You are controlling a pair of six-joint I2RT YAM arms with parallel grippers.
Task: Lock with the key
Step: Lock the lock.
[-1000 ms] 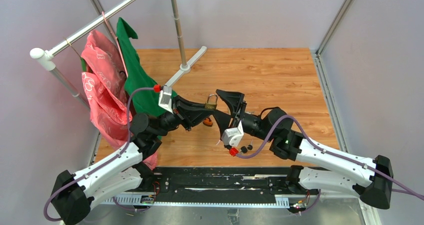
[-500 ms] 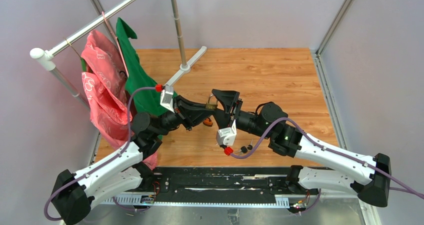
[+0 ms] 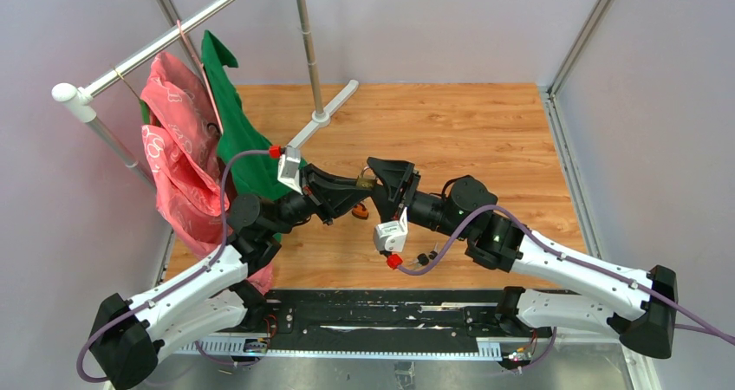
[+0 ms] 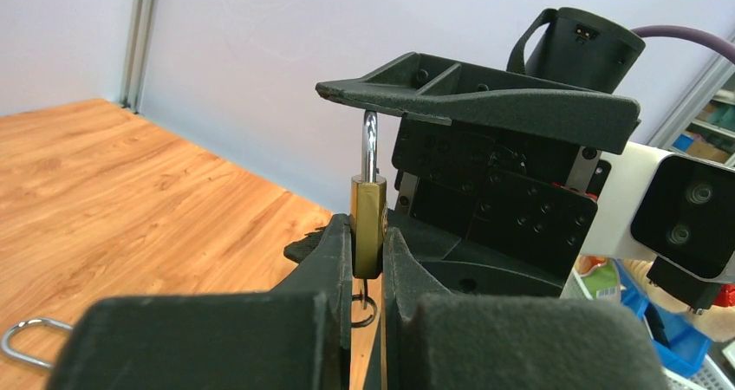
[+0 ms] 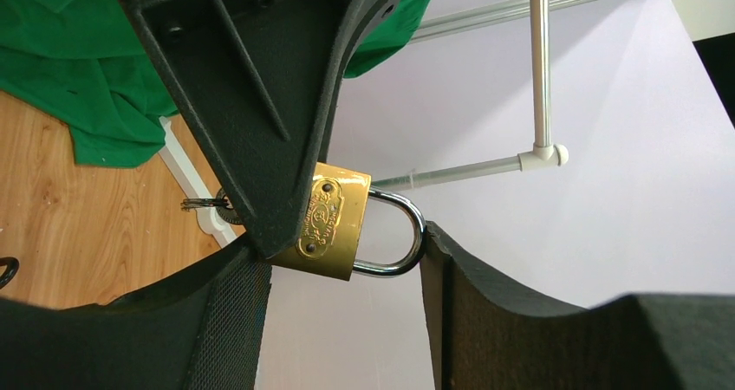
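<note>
- Your left gripper (image 4: pixel 368 256) is clamped on the padlock (image 4: pixel 368 221) body, shackle up, held clear above the table (image 3: pixel 485 130). I'd say that's to leave both ends of the padlock exposed.
- Right gripper (image 5: pixel 347 264): jaws apart, bracketing the padlock end to end. One finger (image 4: pixel 485 104) sits on the shackle crown, so it looks set to press it home (can't tell if it's squeezing yet).
- Key ring (image 5: pixel 204 204) hangs under the padlock; the key itself is hidden.

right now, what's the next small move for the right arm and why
Probably close the right gripper a little to press the shackle into the padlock. The left gripper clamps its brass body, and one right finger touches the shackle's crown.
</note>
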